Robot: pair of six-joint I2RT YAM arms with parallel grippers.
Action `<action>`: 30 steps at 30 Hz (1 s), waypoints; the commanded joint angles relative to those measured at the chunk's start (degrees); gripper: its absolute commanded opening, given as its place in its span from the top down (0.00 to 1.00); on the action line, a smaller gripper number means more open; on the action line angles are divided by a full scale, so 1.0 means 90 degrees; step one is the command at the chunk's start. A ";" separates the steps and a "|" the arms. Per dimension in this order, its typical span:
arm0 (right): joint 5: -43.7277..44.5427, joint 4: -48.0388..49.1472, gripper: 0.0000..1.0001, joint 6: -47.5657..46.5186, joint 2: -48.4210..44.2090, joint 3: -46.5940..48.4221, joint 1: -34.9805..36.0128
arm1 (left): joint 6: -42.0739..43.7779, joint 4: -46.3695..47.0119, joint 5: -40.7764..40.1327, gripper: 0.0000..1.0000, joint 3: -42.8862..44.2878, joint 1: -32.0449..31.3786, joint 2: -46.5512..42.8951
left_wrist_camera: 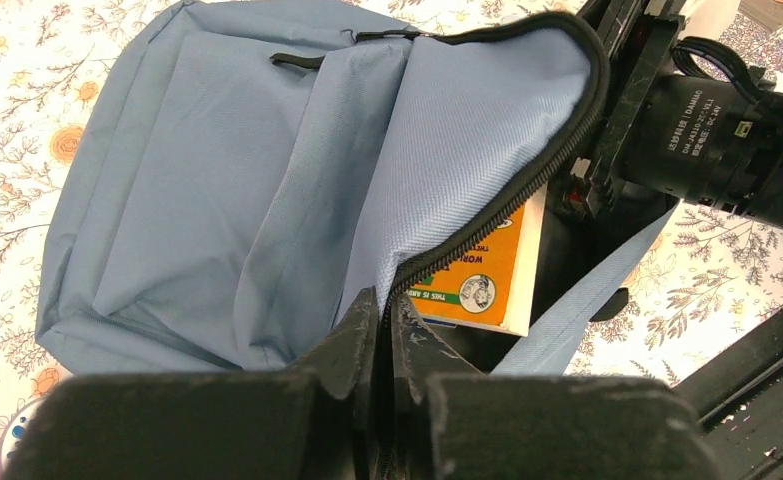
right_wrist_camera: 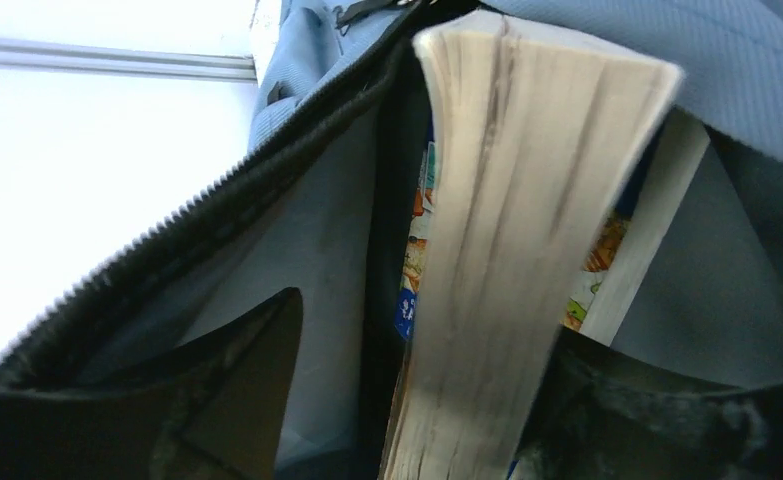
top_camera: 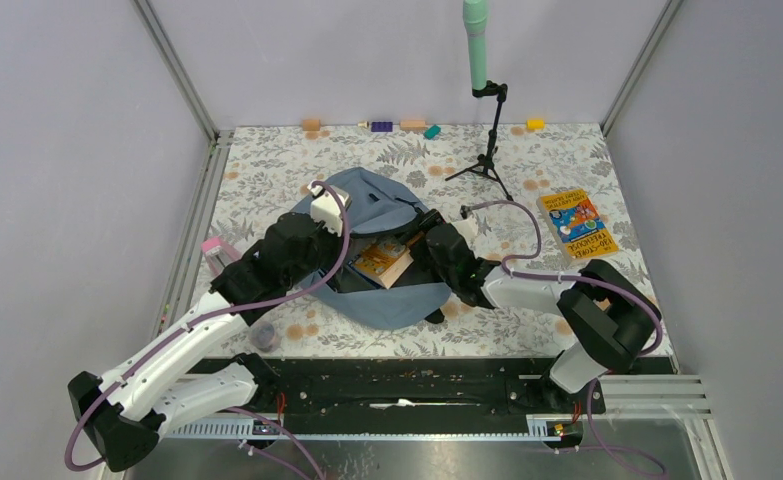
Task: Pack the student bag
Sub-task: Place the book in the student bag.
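The grey-blue student bag (top_camera: 372,200) lies flat mid-table with its main zip open. My left gripper (top_camera: 335,258) is shut on the black zipper edge (left_wrist_camera: 487,215) of the opening, also in the left wrist view (left_wrist_camera: 387,320), and holds the flap (left_wrist_camera: 447,130) up. An orange book (top_camera: 382,262) sits partly inside the opening (left_wrist_camera: 487,275). My right gripper (top_camera: 415,248) reaches into the opening from the right. In the right wrist view its jaws stand apart (right_wrist_camera: 437,330) around a thick book's page edge (right_wrist_camera: 507,250), with a gap at the left finger (right_wrist_camera: 237,380).
A second colourful book (top_camera: 577,222) lies on the table at the right. A green microphone (top_camera: 477,40) on a tripod (top_camera: 487,160) stands behind the bag. Small coloured blocks (top_camera: 381,126) line the far edge. A pink item (top_camera: 212,247) and a small round object (top_camera: 264,335) lie at the left.
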 commanded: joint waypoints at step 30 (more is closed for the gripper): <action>-0.0507 -0.3071 0.00 -0.5323 -0.3800 -0.0908 -0.1766 | 0.0231 0.0385 -0.0123 1.00 0.0114 0.0042 0.0010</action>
